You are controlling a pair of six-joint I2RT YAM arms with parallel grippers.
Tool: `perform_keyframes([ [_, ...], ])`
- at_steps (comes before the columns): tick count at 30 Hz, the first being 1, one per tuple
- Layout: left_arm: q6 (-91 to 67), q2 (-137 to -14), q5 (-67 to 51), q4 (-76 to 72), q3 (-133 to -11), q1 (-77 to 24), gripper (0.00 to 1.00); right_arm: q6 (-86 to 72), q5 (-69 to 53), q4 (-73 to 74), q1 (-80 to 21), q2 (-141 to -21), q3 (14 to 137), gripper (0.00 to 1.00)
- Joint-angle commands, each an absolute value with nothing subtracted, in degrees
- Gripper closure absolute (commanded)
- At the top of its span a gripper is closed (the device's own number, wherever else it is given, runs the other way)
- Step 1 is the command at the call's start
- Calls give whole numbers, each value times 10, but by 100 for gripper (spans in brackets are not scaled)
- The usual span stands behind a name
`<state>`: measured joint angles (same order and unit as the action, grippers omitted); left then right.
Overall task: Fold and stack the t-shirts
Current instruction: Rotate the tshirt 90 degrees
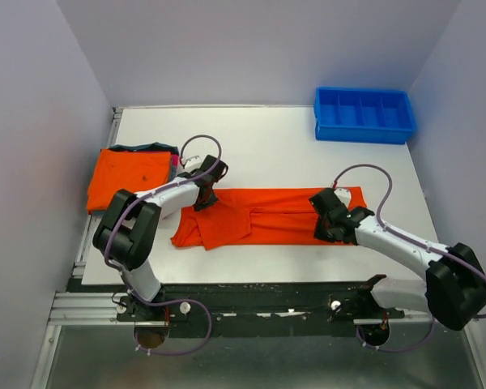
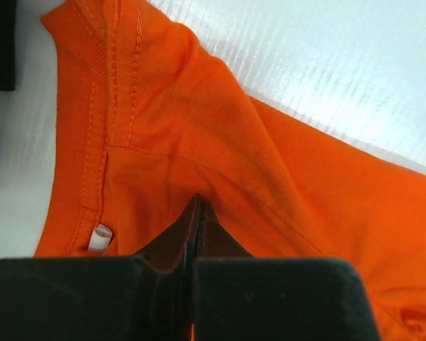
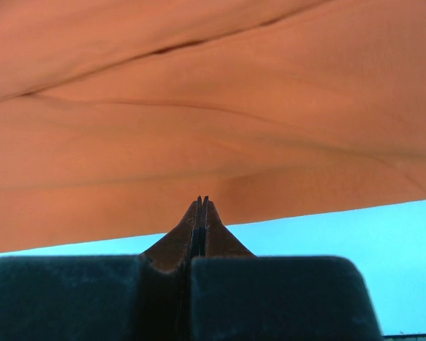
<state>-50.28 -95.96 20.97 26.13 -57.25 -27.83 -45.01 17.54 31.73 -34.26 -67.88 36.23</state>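
Pretty much all orange on white, plus one blue box far right

The spread-out t-shirt (image 1: 267, 215) is plain bright orange, stitching the same orange, with a tiny white tag (image 2: 99, 238) by the collar. The folded stack (image 1: 130, 177) on the left is orange on top, with something dark underneath (teal, I think) and a pink-red sliver at its right edge. The bin (image 1: 363, 113) is solid blue and the table (image 1: 259, 138) is white. The left arm (image 1: 166, 194) and right arm (image 1: 389, 239) are white with black joints and purple cables (image 1: 201, 137).

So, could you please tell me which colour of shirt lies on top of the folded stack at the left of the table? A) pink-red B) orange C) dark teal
B: in the overhead view the top shirt of the stack is orange, with a dark teal shirt and a pink-red shirt only peeking out beneath it.
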Motion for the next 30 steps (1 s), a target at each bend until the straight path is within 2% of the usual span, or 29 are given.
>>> perform_keyframes([
  [1,-530,-997,207,239,-580,-279,100,-483,205,361,-342,-739,381,99],
  [5,-540,-1031,200,225,-590,-279,100,-498,193,370,-343,-793,403,99],
  [10,-521,-1103,200,229,-669,-274,100,-517,137,325,-373,-840,394,99],
  [16,-451,-1234,169,228,-871,-269,100,-575,117,307,-487,-902,451,99],
  [22,-405,-1413,145,317,-1166,-271,100,-573,95,273,-578,-1032,615,99],
  [26,-372,-1501,95,345,-1313,-274,100,-528,108,226,-583,-982,621,99],
  [30,-371,-1529,36,293,-1344,-277,100,-479,124,210,-555,-886,592,99],
])
